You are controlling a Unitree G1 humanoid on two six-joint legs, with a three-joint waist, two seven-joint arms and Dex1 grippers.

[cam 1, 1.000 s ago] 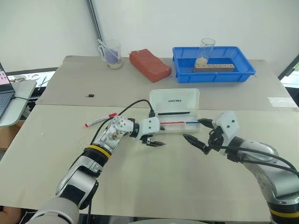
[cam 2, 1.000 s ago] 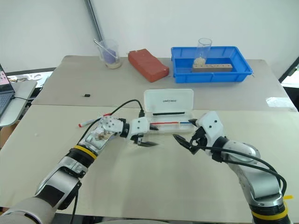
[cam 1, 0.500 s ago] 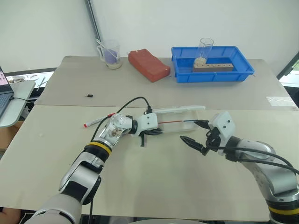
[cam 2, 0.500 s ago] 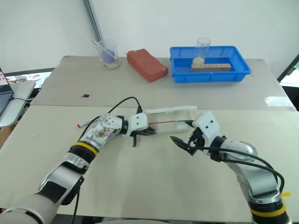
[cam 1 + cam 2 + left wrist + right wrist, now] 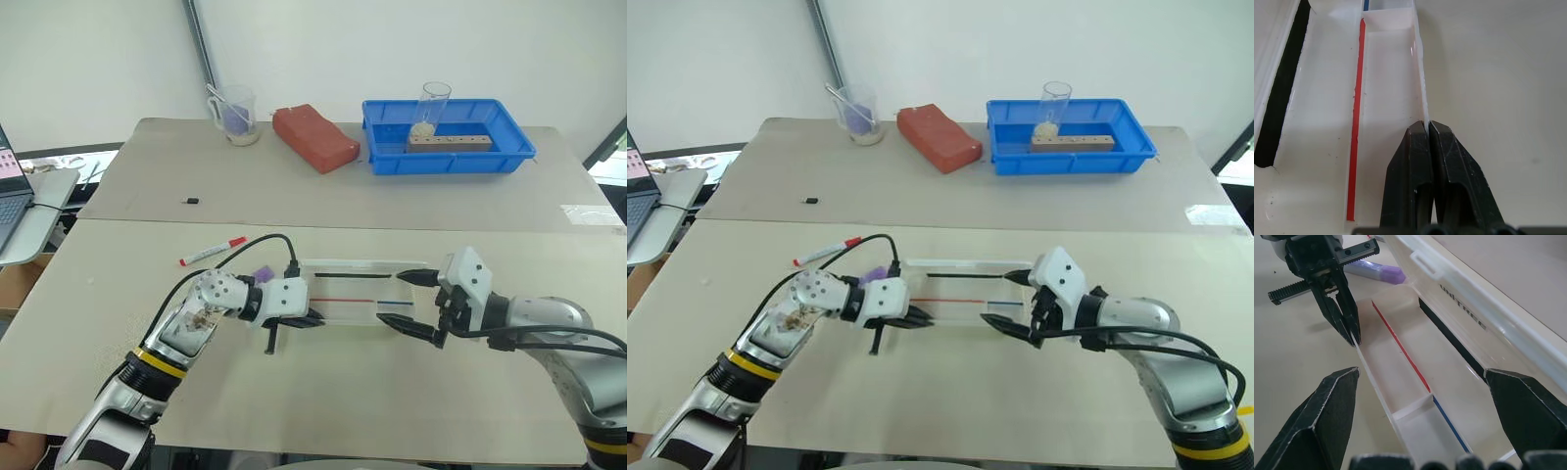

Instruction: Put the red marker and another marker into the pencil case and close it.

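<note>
Dragged nearer and leftward: flat white translucent plastic pencil case (image 5: pixel 355 299), open, left gripper (image 5: pixel 1428 128) pinched on its front wall, right gripper (image 5: pixel 415 303) spread wide at its right end. Red-capped white marker (image 5: pixel 212 251) lies up-left, axis slanted; short purple marker (image 5: pixel 263 274) behind left wrist. Left arm nearer both; table around is free.

The pencil case (image 5: pixel 353 299) lies mid-table (image 5: pixel 323 392). The red marker (image 5: pixel 212 252) lies to its left, another marker (image 5: pixel 263 273) between them. A tray (image 5: pixel 448 157) sits by the far edge.
</note>
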